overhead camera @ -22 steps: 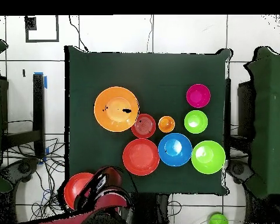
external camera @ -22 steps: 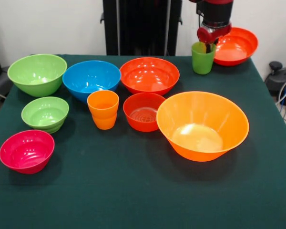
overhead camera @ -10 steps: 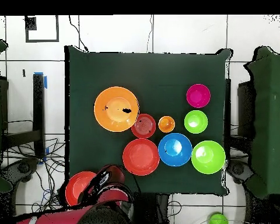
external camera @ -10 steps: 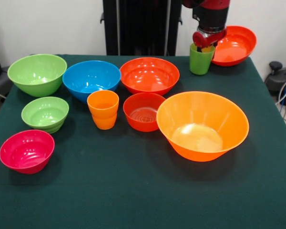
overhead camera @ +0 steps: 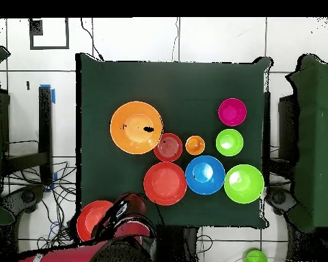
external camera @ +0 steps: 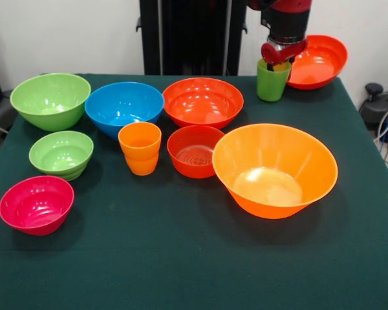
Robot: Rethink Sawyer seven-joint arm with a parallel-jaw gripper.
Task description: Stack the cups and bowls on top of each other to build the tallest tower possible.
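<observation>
Altogether, the dark green surface point(external camera: 181, 258) carries seven bowls and two cups, with an eighth bowl at its back right corner. Going left to right in the front view: a big green bowl point(external camera: 50, 100) sits at the back left, a small green bowl point(external camera: 61, 154) in front of it, and a pink bowl point(external camera: 36, 204) nearest the front edge. Next comes a blue bowl point(external camera: 123, 106), touching or just beside the big green one. In front of the blue bowl stands an orange cup point(external camera: 140, 148), upright, mouth up. Beside the blue bowl is a wide red-orange bowl point(external camera: 202, 101), and in front of that a small red-orange bowl point(external camera: 195, 151). The largest orange bowl point(external camera: 275, 169) sits right of it, its rim just beside the small one. All of these rest singly on the cloth; nothing is stacked on anything else.

At the back right, a green cup point(external camera: 272, 81) stands upright under the red and black arm point(external camera: 286, 19). The claw point(external camera: 279, 62) reaches into the cup's mouth; it is open, not pinching the rim. Just right of the cup, a second wide red-orange bowl point(external camera: 317, 62) is tilted, its opening facing forward, hanging past the corner.

The overhead view shows that bowl point(overhead camera: 93, 220) lying partly off the cloth beside the arm point(overhead camera: 126, 222), which covers the green cup there.
</observation>
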